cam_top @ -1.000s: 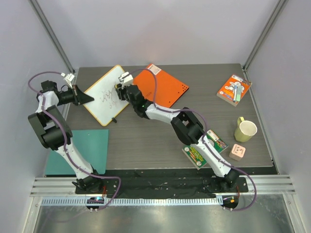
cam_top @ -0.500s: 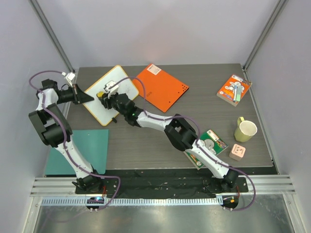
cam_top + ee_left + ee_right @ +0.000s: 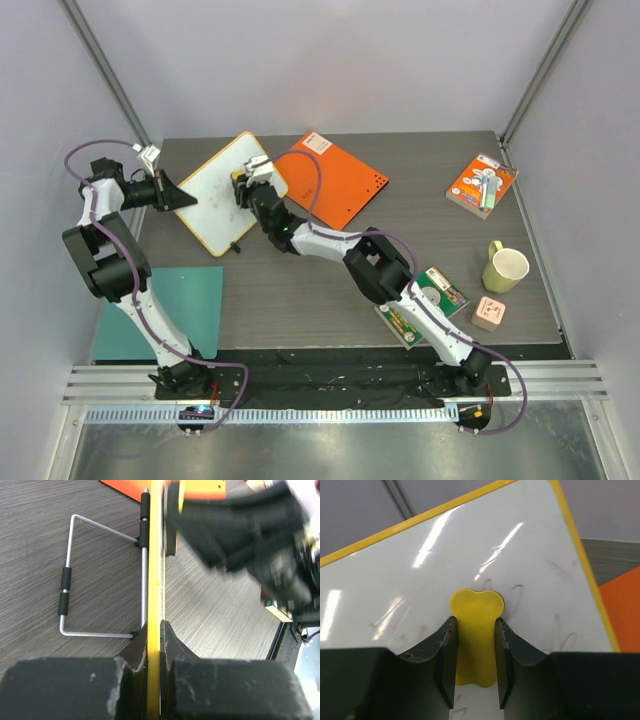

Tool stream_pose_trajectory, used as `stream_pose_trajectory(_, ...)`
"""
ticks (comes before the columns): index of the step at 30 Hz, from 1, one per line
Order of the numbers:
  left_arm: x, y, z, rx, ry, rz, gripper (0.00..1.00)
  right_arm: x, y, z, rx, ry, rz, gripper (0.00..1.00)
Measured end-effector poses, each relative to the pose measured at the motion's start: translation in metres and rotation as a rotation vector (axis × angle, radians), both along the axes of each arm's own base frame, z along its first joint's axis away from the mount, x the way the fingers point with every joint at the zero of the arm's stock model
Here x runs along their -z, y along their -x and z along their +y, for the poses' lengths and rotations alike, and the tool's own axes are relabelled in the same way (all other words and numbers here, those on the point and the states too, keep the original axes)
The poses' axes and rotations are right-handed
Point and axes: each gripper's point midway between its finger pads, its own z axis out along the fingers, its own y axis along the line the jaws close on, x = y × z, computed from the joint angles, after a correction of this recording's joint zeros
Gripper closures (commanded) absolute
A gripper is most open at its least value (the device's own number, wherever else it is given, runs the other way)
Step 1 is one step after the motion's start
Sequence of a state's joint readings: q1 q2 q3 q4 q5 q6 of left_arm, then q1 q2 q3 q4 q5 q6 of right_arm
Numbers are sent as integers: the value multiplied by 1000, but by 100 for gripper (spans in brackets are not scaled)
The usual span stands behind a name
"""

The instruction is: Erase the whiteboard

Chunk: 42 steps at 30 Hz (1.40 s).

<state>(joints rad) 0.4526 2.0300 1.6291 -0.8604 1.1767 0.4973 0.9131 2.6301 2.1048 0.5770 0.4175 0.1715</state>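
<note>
Whiteboard (image 3: 212, 205) at bench (image 3: 300, 290) far-left corner, rim clamped in left claw (image 3: 154, 635), faces right claw (image 3: 474, 622) squarely, which is clenched on yellow eraser (image 3: 476, 602) touching its surface.

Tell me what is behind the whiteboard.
A bent wire stand with black sleeves, hinged to the whiteboard, shows over the table in the left wrist view. From above the board covers nearly all of it.

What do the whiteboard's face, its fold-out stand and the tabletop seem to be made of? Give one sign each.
Whiteboard: glossy, probably coated plastic or enamel; bright glare streaks cross it. Stand: thin silvery rod, likely metal, with black sleeves. Tabletop: matte grey, probably wood-grain laminate; fine streaked lines.
</note>
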Motion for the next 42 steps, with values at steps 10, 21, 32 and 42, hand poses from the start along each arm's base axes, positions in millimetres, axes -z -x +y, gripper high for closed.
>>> stream_pose_trajectory(10,0,3,0,-1,-7,19,100,7,-47,-41,-9,16,37,99)
stream_pose_trajectory(21,1,4,1,-2,-12,23,100,-15,77,82,-379,103,-5,99)
stream_pose_trajectory(32,4,8,11,-30,-11,59,100,-11,71,84,-265,104,-6,99)
stream_pose_trajectory(42,2,6,5,-10,-21,48,100,-19,-16,20,-66,22,37,99)
